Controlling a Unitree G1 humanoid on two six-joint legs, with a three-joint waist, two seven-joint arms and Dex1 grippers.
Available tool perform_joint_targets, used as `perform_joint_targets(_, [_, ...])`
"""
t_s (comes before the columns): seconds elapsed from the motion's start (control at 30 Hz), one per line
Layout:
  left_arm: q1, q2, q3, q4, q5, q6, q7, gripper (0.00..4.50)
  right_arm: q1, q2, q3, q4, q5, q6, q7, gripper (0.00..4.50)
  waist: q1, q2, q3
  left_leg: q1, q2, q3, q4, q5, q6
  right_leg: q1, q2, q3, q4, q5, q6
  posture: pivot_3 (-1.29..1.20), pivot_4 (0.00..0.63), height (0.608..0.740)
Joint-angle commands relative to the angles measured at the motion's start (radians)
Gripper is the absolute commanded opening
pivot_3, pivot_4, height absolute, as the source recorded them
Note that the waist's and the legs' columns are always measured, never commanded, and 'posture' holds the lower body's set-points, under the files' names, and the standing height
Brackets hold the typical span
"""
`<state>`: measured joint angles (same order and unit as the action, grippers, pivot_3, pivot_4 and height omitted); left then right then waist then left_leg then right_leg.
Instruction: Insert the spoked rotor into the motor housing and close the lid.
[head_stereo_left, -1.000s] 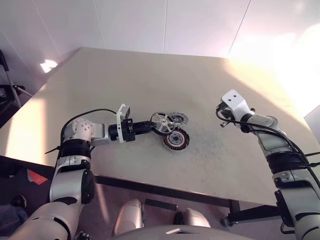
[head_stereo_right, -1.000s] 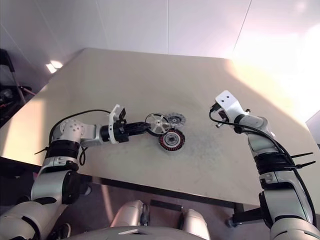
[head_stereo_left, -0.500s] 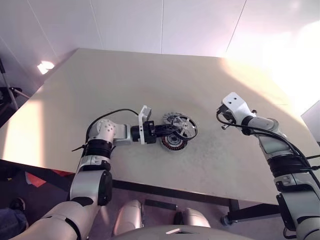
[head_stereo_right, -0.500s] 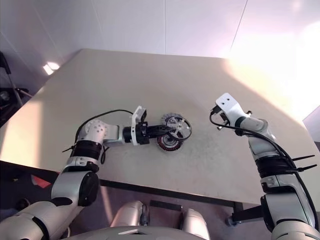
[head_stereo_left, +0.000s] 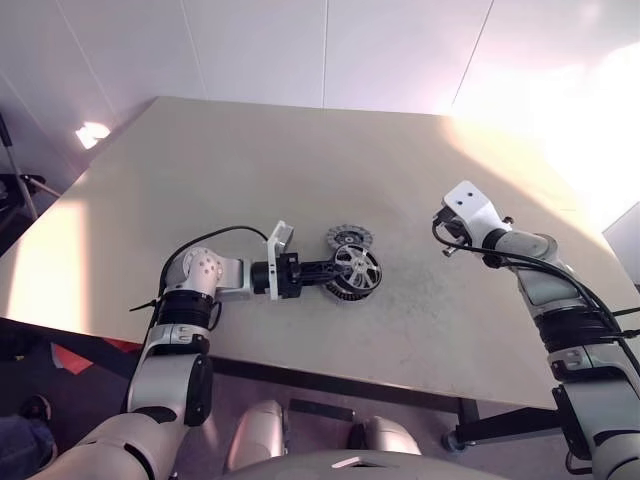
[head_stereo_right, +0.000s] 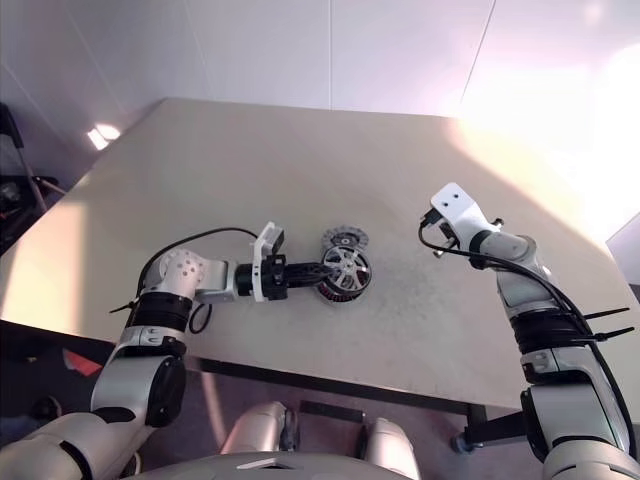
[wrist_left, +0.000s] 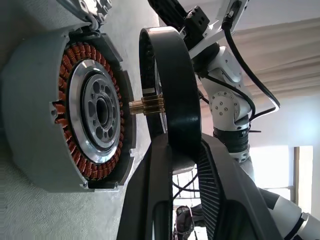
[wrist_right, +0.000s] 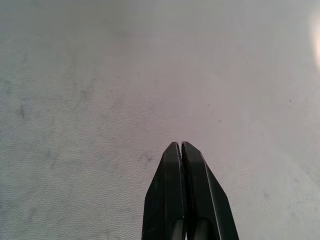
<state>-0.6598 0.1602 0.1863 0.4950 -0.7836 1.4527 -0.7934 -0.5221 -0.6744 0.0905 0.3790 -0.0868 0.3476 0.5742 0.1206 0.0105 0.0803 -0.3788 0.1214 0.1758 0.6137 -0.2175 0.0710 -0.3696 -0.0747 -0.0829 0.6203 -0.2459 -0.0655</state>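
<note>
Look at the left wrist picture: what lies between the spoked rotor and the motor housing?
A short brass-coloured shaft on the spoked rotor spans the open gap toward the motor housing hub; otherwise the gap is empty, seen in the left wrist view.

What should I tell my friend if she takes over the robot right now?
Left gripper: shut on the spoked rotor, gripping its black rim and holding it just above the motor housing. The rotor's brass shaft lines up with the housing's centre hub but is not in yet.
Right gripper: shut, holding nothing, over bare table on the robot's right.
Lid: lies flat on the table just behind the housing, untouched.
Done: rotor picked up and brought over the housing.
Left: lower the rotor in, let go, then fetch the lid and close the housing.
</note>
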Motion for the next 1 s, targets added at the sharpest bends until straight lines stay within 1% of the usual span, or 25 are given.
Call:
perform_joint_targets(0.03, [-0.003, 0.005, -0.031, -0.051, -0.003, -0.016, -0.010, 0.37, -0.032, -0.006, -0.015, -0.008, -0.008, -0.015, 0.000, 0.00, 0.000, 0.000, 0.000, 0.000, 0.000, 0.000, 0.000, 0.000, 0.000, 0.000, 0.000, 0.000, 0.000, 0.000, 0.000, 0.00, 0.000, 0.740])
perform_joint_targets(0.07, [-0.003, 0.007, -0.041, -0.052, 0.004, -0.026, -0.010, 1.11, -0.034, -0.006, -0.015, -0.007, -0.008, -0.016, 0.000, 0.00, 0.000, 0.000, 0.000, 0.000, 0.000, 0.000, 0.000, 0.000, 0.000, 0.000, 0.000, 0.000, 0.000, 0.000, 0.000, 0.00, 0.000, 0.740])
perform_joint_targets(0.1, [-0.003, 0.009, -0.046, -0.050, 0.009, -0.034, -0.008, 1.34, -0.035, -0.005, -0.015, -0.006, -0.008, -0.017, 0.000, 0.00, 0.000, 0.000, 0.000, 0.000, 0.000, 0.000, 0.000, 0.000, 0.000, 0.000, 0.000, 0.000, 0.000, 0.000, 0.000, 0.00, 0.000, 0.740])
perform_joint_targets(0.17, [-0.008, 0.015, -0.045, -0.041, 0.011, -0.041, -0.011, 2.06, -0.035, -0.004, -0.015, -0.008, -0.007, -0.019, 0.002, 0.00, 0.000, 0.000, 0.000, 0.000, 0.000, 0.000, 0.000, 0.000, 0.000, 0.000, 0.000, 0.000, 0.000, 0.000, 0.000, 0.00, 0.000, 0.740])
perform_joint_targets(0.2, [-0.009, 0.023, -0.048, -0.041, 0.012, -0.045, -0.017, 2.35, -0.035, -0.003, -0.014, -0.009, -0.007, -0.020, 0.003, 0.00, 0.000, 0.000, 0.000, 0.000, 0.000, 0.000, 0.000, 0.000, 0.000, 0.000, 0.000, 0.000, 0.000, 0.000, 0.000, 0.00, 0.000, 0.740])
perform_joint_targets(0.3, [-0.010, 0.047, -0.050, -0.039, 0.013, -0.060, -0.036, 2.35, -0.034, -0.001, -0.014, -0.012, -0.004, -0.023, 0.007, 0.00, -0.001, 0.000, 0.000, 0.000, 0.000, 0.000, 0.000, 0.000, 0.000, 0.000, 0.000, 0.000, 0.000, 0.000, 0.000, 0.00, 0.000, 0.740])
perform_joint_targets(0.5, [-0.049, 0.148, 0.008, 0.000, 0.014, -0.128, -0.063, 2.35, -0.034, 0.006, -0.034, -0.040, 0.034, -0.022, 0.042, 0.00, -0.001, 0.000, 0.000, 0.000, 0.000, 0.000, 0.000, 0.000, 0.000, 0.000, 0.000, 0.000, 0.001, 0.000, 0.000, 0.00, 0.000, 0.740])
perform_joint_targets(0.6, [-0.064, 0.174, 0.043, 0.018, 0.005, -0.153, -0.062, 2.35, -0.027, 0.005, -0.038, -0.059, 0.050, -0.021, 0.062, 0.00, 0.000, 0.000, 0.000, 0.000, 0.000, 0.000, 0.000, 0.000, -0.001, 0.000, 0.000, 0.000, 0.000, 0.000, 0.000, 0.00, 0.000, 0.740])
perform_joint_targets(0.7, [-0.066, 0.190, 0.093, 0.008, -0.017, -0.153, -0.054, 2.35, 0.017, -0.019, -0.058, -0.135, 0.094, -0.032, 0.120, 0.00, 0.002, 0.000, 0.000, 0.000, 0.000, 0.000, 0.000, 0.000, 0.000, 0.000, 0.000, 0.000, 0.000, 0.000, 0.000, 0.00, 0.000, 0.740])
perform_joint_targets(0.87, [-0.011, 0.196, 0.147, -0.066, -0.037, -0.150, -0.016, 2.35, 0.166, -0.120, -0.113, -0.394, 0.225, -0.039, 0.322, 0.00, 0.005, 0.000, 0.000, -0.001, 0.000, 0.000, 0.000, -0.001, 0.001, 0.000, 0.000, 0.000, -0.001, 0.000, 0.000, 0.00, 0.000, 0.740])
perform_joint_targets(1.0, [0.030, 0.180, 0.173, -0.105, -0.047, -0.154, 0.021, 2.35, 0.227, -0.173, -0.115, -0.496, 0.259, -0.027, 0.393, 0.00, 0.000, 0.000, 0.000, 0.000, 0.000, 0.000, 0.000, -0.001, 0.002, 0.001, 0.000, 0.000, -0.002, 0.000, 0.000, 0.00, 0.000, 0.740])
